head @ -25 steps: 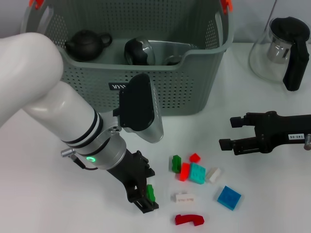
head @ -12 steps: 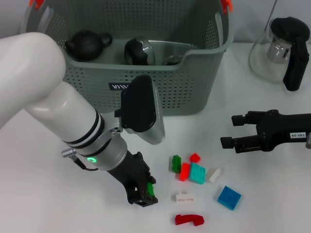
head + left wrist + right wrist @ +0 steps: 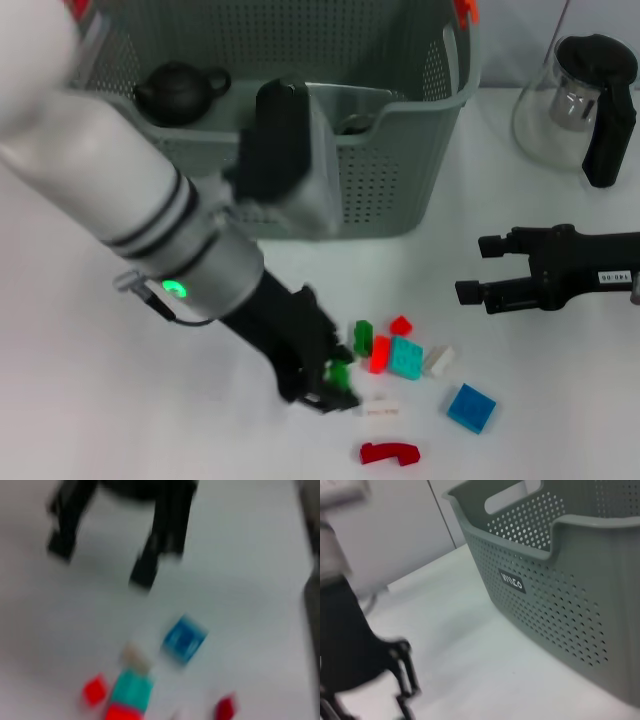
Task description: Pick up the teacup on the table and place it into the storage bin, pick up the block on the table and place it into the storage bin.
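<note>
The left gripper (image 3: 335, 385) is low over the white surface (image 3: 90, 400) toward its front edge, at the left end of a scatter of small blocks. Its black fingers (image 3: 318, 395) are closed on a green block (image 3: 339, 375), held just off the surface. The big white arm behind it blocks part of the storage bin (image 3: 400, 180), the grey perforated basket standing along the back edge of the surface, orange clips on its handles. Inside the bin, at its left end, sits a dark teapot (image 3: 178, 88); I cannot make out a teacup for certain.

Just right of the held block lie the others, clustered near the front edge: a second green block (image 3: 362, 335), a red block (image 3: 380, 353) touching a teal block (image 3: 406, 357), a small red piece (image 3: 401, 324) behind them, and a white block (image 3: 438, 360) beside the teal one. Nearer the front edge lie a pale white block (image 3: 382, 408), a curved red piece (image 3: 389, 453) and a blue block (image 3: 471, 407).

Farther right, the right gripper (image 3: 480, 270) hovers well apart from the blocks, its fingers (image 3: 487, 293) spread and holding nothing. At the back right corner stands a glass pitcher (image 3: 575, 100) with a black handle.
</note>
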Controlling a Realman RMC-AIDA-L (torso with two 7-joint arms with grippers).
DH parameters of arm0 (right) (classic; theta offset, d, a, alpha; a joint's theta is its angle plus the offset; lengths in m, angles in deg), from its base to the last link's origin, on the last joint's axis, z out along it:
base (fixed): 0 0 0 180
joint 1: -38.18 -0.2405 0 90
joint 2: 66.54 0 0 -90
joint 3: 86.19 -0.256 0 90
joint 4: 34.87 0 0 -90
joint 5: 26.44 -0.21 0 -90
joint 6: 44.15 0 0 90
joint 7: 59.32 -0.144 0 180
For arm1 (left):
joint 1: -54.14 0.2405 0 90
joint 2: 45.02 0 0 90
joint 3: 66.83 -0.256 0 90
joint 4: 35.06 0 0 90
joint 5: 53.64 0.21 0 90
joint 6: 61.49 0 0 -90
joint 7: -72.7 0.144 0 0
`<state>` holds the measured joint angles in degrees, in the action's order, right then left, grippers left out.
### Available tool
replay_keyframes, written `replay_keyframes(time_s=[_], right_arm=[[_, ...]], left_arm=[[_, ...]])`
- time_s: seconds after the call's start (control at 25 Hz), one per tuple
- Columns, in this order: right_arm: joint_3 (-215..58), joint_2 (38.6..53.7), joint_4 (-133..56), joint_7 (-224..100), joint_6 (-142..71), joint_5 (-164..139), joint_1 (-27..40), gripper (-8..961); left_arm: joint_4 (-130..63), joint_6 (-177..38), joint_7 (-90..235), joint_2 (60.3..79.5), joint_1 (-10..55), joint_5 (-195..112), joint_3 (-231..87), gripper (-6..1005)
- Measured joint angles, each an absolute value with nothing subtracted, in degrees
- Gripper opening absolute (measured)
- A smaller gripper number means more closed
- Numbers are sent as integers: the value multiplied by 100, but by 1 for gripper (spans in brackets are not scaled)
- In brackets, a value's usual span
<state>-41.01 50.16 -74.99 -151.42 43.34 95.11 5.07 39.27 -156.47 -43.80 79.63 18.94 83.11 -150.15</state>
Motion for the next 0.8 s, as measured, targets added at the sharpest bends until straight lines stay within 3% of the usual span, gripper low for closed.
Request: replay_keyframes(time_s=[0.32,0.56,0.8], right_arm=[[-4101,5029,-7489,-15026,4329,9511,480,947],[-4101,5036,-7486,-15025,4354,9512,448,946],[-4091,5042,-7486,-15033,4372,9528,464,947]], left_arm=[[5376,-16304,-5061,7883,1448,6800,-12601,413],[4221,-14099,-5315,7465,945,7128,-12155,413],[2787,-12600,-5334,7250,611,7505,-12151,414]])
